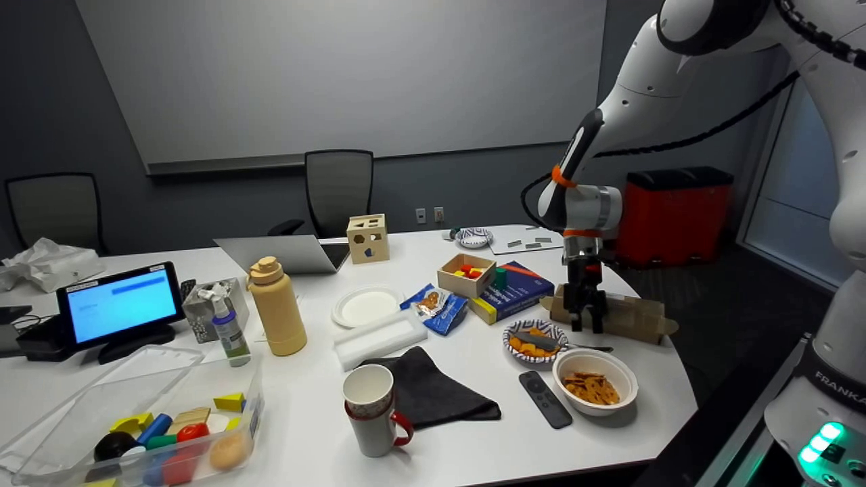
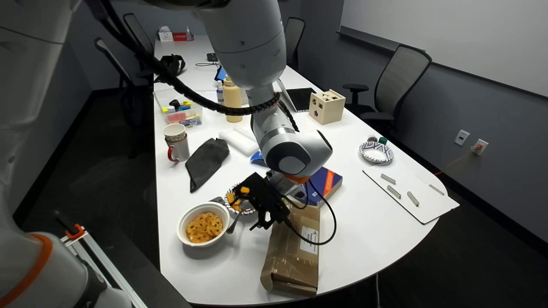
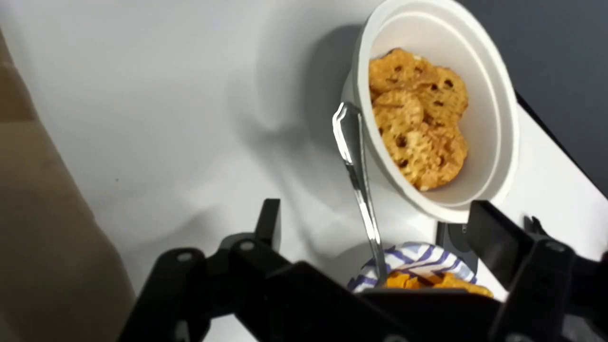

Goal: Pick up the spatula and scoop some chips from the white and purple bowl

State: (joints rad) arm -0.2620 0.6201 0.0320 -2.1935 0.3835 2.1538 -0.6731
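Fingers (image 3: 269, 221) hang apart beside the purple bowl (image 3: 427, 256), clasping nothing. The spatula (image 1: 543, 342) lies across that bowl: dark blade over the chips (image 3: 458, 284), shiny handle jutting past the rim. It looks light, stiff and slick, so a firm pinch on the handle just outside the purple bowl seems best; brittle-looking chips want gentleness.

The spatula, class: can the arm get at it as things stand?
Probably yes: the gripper is open, and in the wrist view nothing covers the spatula handle jutting from the patterned bowl. The white bowl, close beside, may crowd the grasp.
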